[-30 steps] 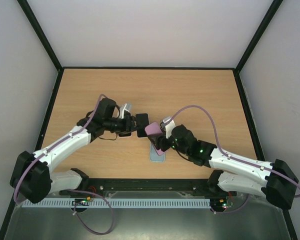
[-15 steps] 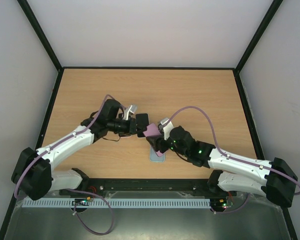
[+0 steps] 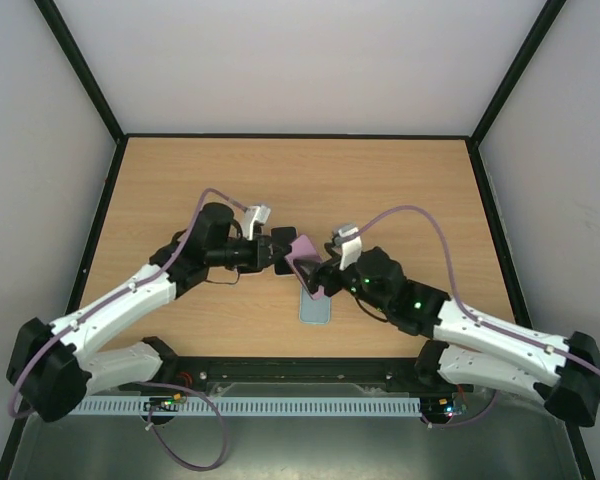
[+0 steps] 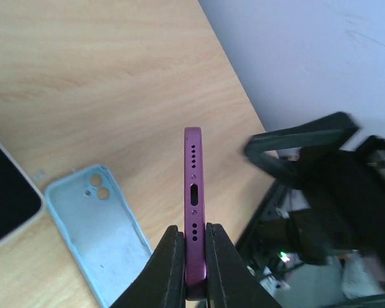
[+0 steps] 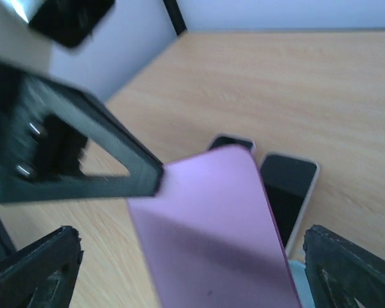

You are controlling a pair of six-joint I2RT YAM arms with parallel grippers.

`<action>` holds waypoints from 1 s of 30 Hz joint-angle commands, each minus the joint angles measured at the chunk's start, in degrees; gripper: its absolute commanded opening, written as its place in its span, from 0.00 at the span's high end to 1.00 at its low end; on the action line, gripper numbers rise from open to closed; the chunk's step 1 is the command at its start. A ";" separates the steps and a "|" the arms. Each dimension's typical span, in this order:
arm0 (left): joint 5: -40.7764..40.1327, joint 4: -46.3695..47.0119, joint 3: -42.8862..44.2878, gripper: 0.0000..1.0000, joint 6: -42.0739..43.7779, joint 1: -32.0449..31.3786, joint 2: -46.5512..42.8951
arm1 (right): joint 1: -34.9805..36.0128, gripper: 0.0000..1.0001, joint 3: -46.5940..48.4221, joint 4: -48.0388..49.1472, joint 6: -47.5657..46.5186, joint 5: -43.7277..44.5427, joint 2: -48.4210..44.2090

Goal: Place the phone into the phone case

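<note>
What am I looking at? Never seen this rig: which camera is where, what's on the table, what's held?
Two robot arms are bolted to a table, each ending in a two-finger pincer. One picture looks down from above and behind them; the other two come from cameras on the wrists. The left pincer is shut on a purple phone. The right pincer is open, its fingers either side of that phone without touching. On the table lie a light blue phone case and two more phones with dark screens.
</note>
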 commanded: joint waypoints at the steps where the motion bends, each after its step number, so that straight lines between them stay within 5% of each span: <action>1: -13.29 2.13 -1.06 0.97 7.78 -2.07 -5.39 | 0.37 0.05 3.63 -0.85 12.60 3.05 -6.81; 5: -21.65 4.74 -2.84 0.98 15.92 -7.38 -8.45 | 0.40 0.05 6.35 -6.27 27.34 7.48 -9.37; 14: -48.35 9.27 -4.37 0.98 38.97 -30.17 -8.83 | -0.45 0.44 11.44 -15.89 45.28 6.97 -7.50; 19: -65.66 12.41 -5.94 0.98 52.55 -43.35 -5.05 | -1.99 0.45 13.37 -20.35 45.82 5.73 -7.58; 22: -76.59 20.51 -8.93 0.98 63.06 -49.76 -1.21 | -2.96 0.43 14.46 -29.29 43.90 12.15 -6.91; 30: -85.77 36.55 -13.32 0.98 79.00 -55.30 3.67 | -5.46 0.46 9.25 -34.06 46.08 4.32 -15.96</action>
